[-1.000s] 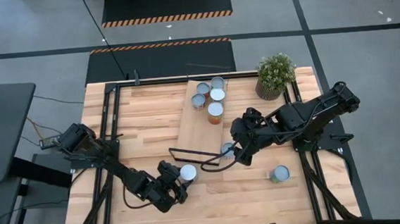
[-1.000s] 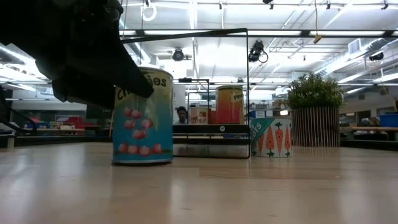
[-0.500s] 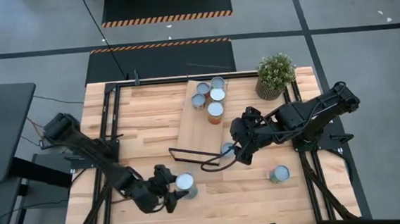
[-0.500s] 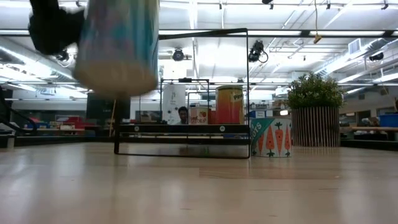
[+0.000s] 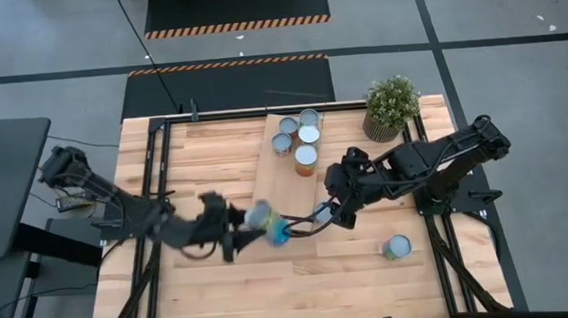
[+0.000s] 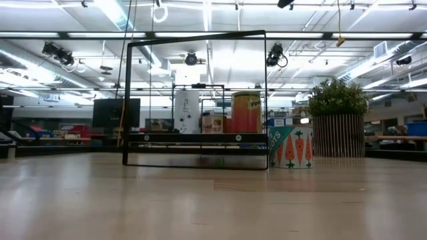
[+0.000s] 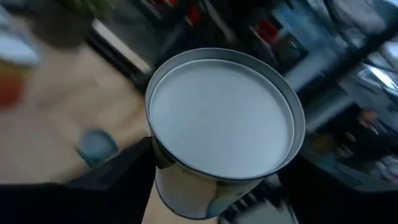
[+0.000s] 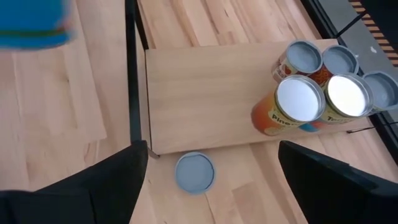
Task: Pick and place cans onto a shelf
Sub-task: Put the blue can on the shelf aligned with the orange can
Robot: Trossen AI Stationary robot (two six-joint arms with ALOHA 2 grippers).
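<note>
My left gripper (image 5: 252,225) reaches in from the table's left, shut on a teal can (image 5: 266,222) with a silver top (image 7: 221,118), in the air just off the shelf's near end. The shelf (image 5: 280,184) is a pale board with a black frame (image 6: 197,100) at that end. Several cans (image 5: 301,138) stand on its far end. My right gripper (image 8: 214,186) hangs open above a can (image 8: 194,172) that stands on the table by the shelf's near edge. Another can (image 5: 397,246) stands near the table's front right. My left gripper pinches the teal can's side wall (image 7: 163,177) between its two fingers (image 7: 118,183), a little below the top rim. The fingers come nearly level from the table's left. The can is lifted clear of the table and tilted.
A potted plant (image 5: 392,106) stands at the table's far right corner. The low view shows a carrot-printed can (image 6: 290,147) and an orange can (image 6: 245,112) behind the shelf frame. Bare tabletop (image 5: 214,154) lies left of the shelf.
My left gripper has lifted the teal can off the table, up out of the low view, and carried it toward the shelf's near end. The gripper has turned from slanting down to nearly level, and the can has tipped from upright to tilted.
</note>
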